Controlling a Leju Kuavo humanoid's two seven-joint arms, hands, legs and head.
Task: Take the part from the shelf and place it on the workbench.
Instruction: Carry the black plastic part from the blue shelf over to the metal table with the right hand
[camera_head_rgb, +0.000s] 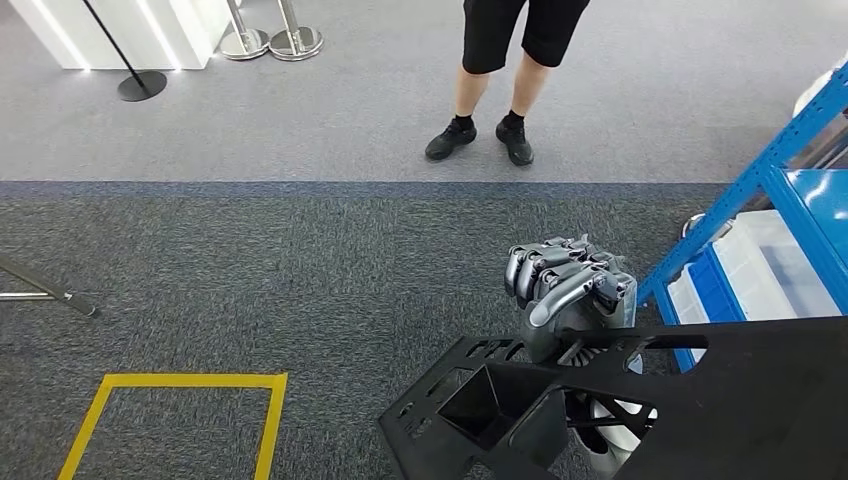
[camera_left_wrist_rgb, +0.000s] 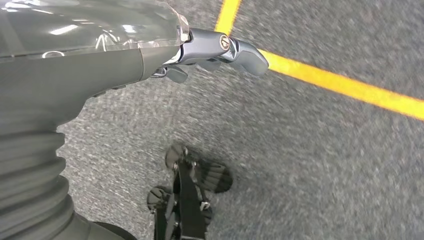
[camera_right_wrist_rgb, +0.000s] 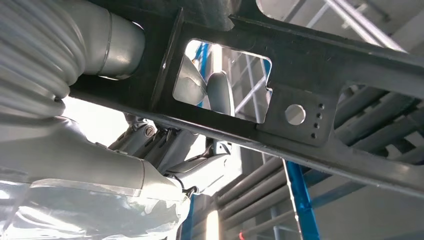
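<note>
The right robot hand (camera_head_rgb: 568, 278) is raised at about 4 o'clock in the head view, its fingers curled over a bar of the black part (camera_head_rgb: 600, 400). In the right wrist view the same robot hand (camera_right_wrist_rgb: 170, 150) is wrapped round a bar of that part (camera_right_wrist_rgb: 310, 75), with a thumb showing through one of its rectangular openings. The part is a large flat black frame with cut-outs and a box-shaped pocket, carried above the floor at the 5 to 6 o'clock edge of the head view, clear of the shelf.

The left robot hand (camera_left_wrist_rgb: 220, 50) hangs above the carpet, fingers loosely bent with nothing in them; whether it counts as closed I cannot tell.

The blue shelf (camera_head_rgb: 770, 170) stands at 3 o'clock, just beside the raised right hand, its slanted blue post running close to the part's far edge. White and blue plastic bins (camera_head_rgb: 770, 260) sit on its lower level. A person (camera_head_rgb: 505, 70) in black shorts and black shoes stands at 12 o'clock, well apart from the robot, on lighter grey carpet.

The floor (camera_head_rgb: 300, 270) under the robot is dark grey carpet, meeting the lighter carpet along a straight seam. A yellow taped rectangle (camera_head_rgb: 180, 400) lies on it at 7 o'clock. At 11 o'clock are a white block (camera_head_rgb: 130, 30), a black stand base (camera_head_rgb: 141, 85) and two chrome post bases (camera_head_rgb: 270, 42).
</note>
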